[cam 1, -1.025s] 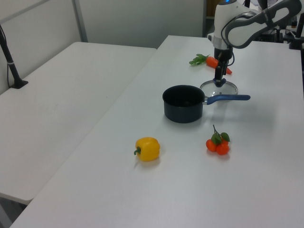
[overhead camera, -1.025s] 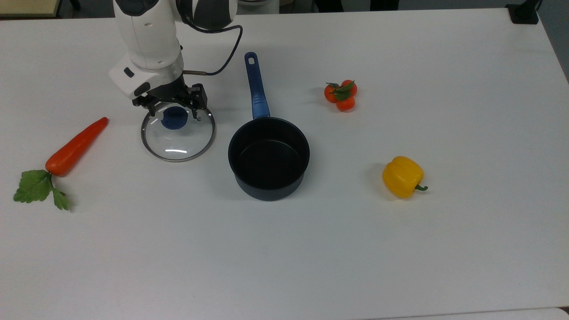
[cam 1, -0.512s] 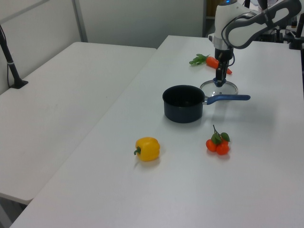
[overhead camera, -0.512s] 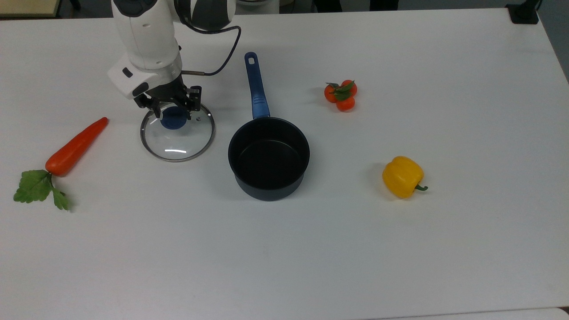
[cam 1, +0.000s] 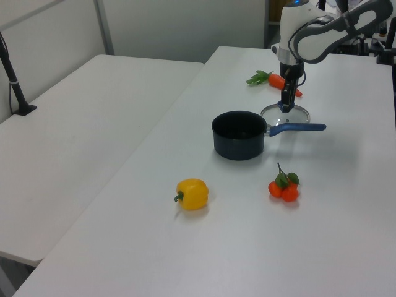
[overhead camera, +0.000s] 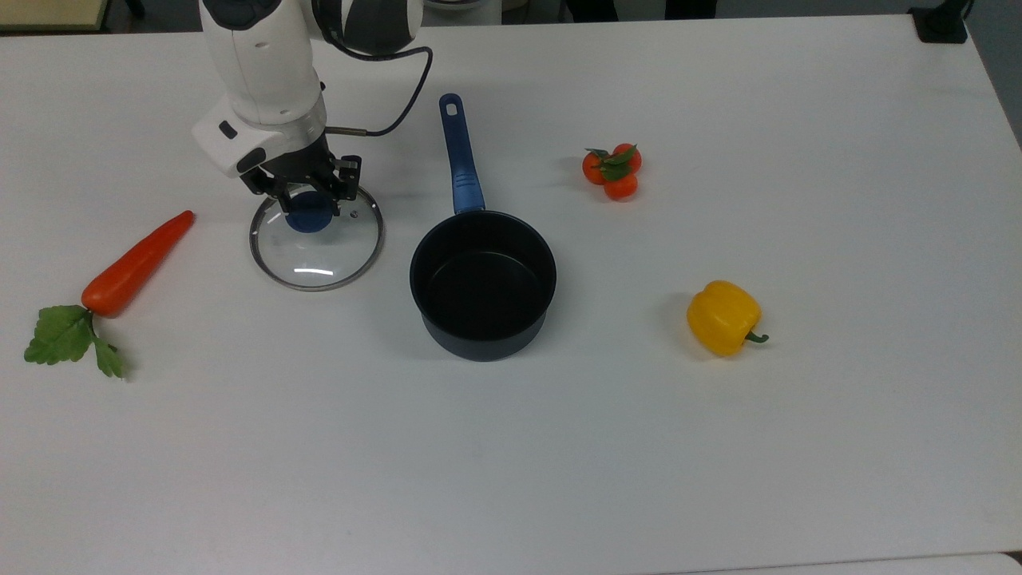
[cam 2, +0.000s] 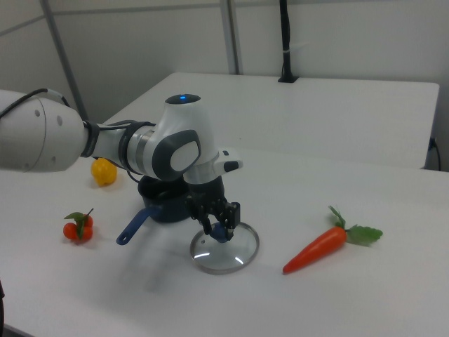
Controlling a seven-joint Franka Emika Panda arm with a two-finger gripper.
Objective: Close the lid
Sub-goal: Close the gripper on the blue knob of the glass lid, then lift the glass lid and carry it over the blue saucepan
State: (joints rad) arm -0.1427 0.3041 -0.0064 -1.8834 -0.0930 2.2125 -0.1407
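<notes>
Lid [overhead camera: 317,243] update: a second ago the gripper [overhead camera: 309,194] was spread wide over the blue knob [overhead camera: 310,216], with one finger well out toward the top view's right. Since then the fingers have pulled in, and now they sit tight either side of the knob, so I'd call the jaws clamped on it. The lid has also nudged a touch toward the top view's left since then, which I read as the squeeze centring it. The grab looks done, so the lift should be next, though that's just my guess.

Relative to the jaws, the knob is right between them and the glass disc spreads out below, with most of it on the near side in the top view. In the right view the gripper [cam 2: 219,228] comes straight down onto the middle of the lid [cam 2: 226,250], which looks flat on the white table [overhead camera: 718,447], so nothing is off the surface yet as far as I can tell. In the left view the gripper [cam 1: 285,105] hangs over the lid [cam 1: 285,114] just behind the pan handle.

The saucepan [overhead camera: 482,284] is the target, open and empty, off to the jaws' side toward the top view's right, near but apart from the lid. Its blue handle [overhead camera: 459,156] points toward the top view's top edge, so the carry needs to clear it.

Other stuff lying around: carrot [overhead camera: 136,263], yellow pepper [overhead camera: 722,318] and tomatoes [overhead camera: 612,171], all out of the way.
</notes>
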